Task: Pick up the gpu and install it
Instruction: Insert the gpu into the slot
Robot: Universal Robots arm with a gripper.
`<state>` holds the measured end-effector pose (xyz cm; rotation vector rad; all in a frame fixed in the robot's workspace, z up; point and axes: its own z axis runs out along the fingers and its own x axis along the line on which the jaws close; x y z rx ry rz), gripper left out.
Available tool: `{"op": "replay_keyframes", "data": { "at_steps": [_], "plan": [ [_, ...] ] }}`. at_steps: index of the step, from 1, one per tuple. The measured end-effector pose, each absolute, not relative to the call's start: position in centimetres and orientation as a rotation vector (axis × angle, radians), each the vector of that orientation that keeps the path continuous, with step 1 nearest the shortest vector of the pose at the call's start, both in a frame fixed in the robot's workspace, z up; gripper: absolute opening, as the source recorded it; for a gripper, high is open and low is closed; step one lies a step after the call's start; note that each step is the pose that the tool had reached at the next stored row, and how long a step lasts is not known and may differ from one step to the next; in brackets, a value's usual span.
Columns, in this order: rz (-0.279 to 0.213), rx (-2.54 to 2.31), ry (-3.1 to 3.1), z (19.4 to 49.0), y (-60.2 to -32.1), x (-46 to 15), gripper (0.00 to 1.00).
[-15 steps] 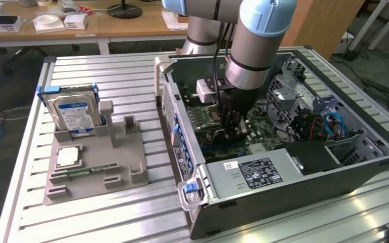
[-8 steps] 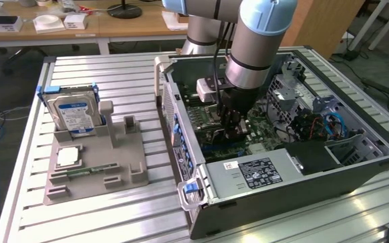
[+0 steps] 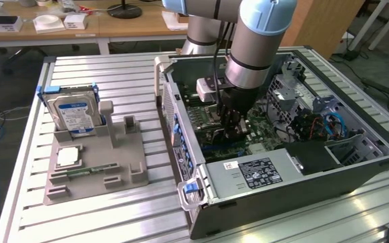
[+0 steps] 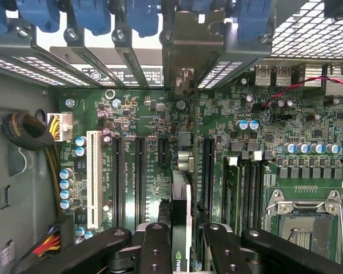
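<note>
In the wrist view the gpu (image 4: 181, 197) shows edge-on, a thin dark card standing upright over the motherboard (image 4: 143, 111) between the black expansion slots. Its metal bracket (image 4: 188, 51) meets the rear slot openings of the case. My gripper (image 4: 180, 242) is open around the gpu, with the black fingers (image 4: 156, 248) on both sides of the card. In the exterior view my gripper (image 3: 233, 129) reaches straight down into the open computer case (image 3: 282, 195), and the card is hidden beneath it.
A grey holder (image 3: 123, 167) at the exterior view's left carries a hard drive (image 3: 73, 114), a processor chip (image 3: 68, 157) and a memory stick (image 3: 86, 171). Inside the case are the power supply (image 3: 262, 172), a white slot (image 4: 93, 177), the processor socket (image 4: 306, 220) and a cable bundle (image 4: 28, 131).
</note>
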<state>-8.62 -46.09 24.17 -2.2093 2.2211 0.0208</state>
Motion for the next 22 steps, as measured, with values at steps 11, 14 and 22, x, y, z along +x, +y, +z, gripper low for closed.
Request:
{"op": "replay_keyframes", "data": {
  "at_steps": [11, 14, 22],
  "plan": [
    [0.021, -2.209, 2.221, 23.85, -46.09, -8.63, 0.26],
    [0.021, -2.209, 2.221, 23.85, -46.07, -8.62, 0.26],
    [0.022, -2.208, 2.221, 24.02, -46.02, -8.63, 0.26]
  ]
}}
